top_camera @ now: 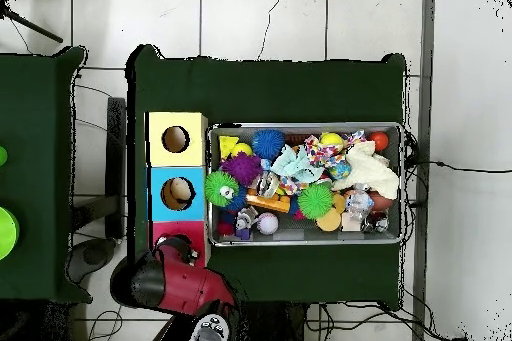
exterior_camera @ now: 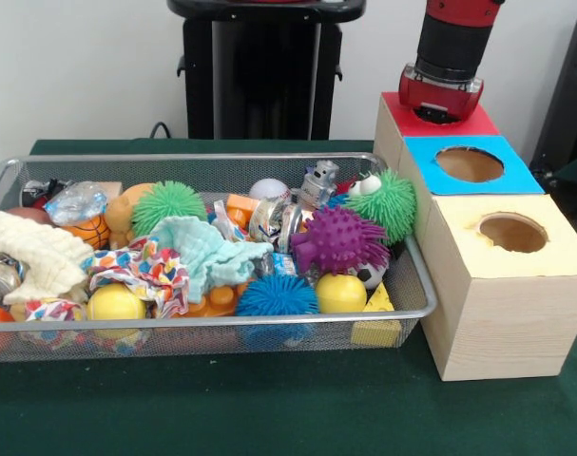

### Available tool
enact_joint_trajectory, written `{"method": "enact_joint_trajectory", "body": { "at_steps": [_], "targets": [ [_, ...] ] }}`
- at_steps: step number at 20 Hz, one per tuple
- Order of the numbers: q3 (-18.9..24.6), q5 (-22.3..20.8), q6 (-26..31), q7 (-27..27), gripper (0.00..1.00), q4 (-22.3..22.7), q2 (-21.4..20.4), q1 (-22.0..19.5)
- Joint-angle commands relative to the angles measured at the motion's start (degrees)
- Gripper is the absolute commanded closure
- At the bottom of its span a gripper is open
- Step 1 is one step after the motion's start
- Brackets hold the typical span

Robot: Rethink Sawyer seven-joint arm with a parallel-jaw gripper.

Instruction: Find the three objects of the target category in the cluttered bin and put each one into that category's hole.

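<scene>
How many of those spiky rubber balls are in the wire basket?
5 in view: a green one toward the back left, a second green one at the right end, a purple one beside it, a blue one at the front rim, and a second blue one partly under the right-end green one. More may lie buried.

1. One wire tray (exterior_camera: 416,285)
2. Three wooden boxes with holes: red (exterior_camera: 464,123), blue (exterior_camera: 516,176), yellow (exterior_camera: 564,252)
3. Five spiky balls: two green (exterior_camera: 167,204) (exterior_camera: 388,202), one purple (exterior_camera: 337,239), two blue (exterior_camera: 276,295)
4. Two plain yellow balls (exterior_camera: 115,302) (exterior_camera: 340,293)
</scene>
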Motion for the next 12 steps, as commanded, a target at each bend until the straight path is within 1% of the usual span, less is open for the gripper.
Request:
{"method": "enact_joint_trajectory", "body": {
  "at_steps": [1,4,12],
  "targets": [
    [0.83,2.79,2.39,11.95,0.00,-4.10,5.09,-0.98],
    [-0.42,2.66,3.35,11.49,0.00,-4.50,4.71,-0.29],
    [-0.94,1.91,5.05,10.41,0.00,-4.85,3.87,-0.73]
  ]
}}
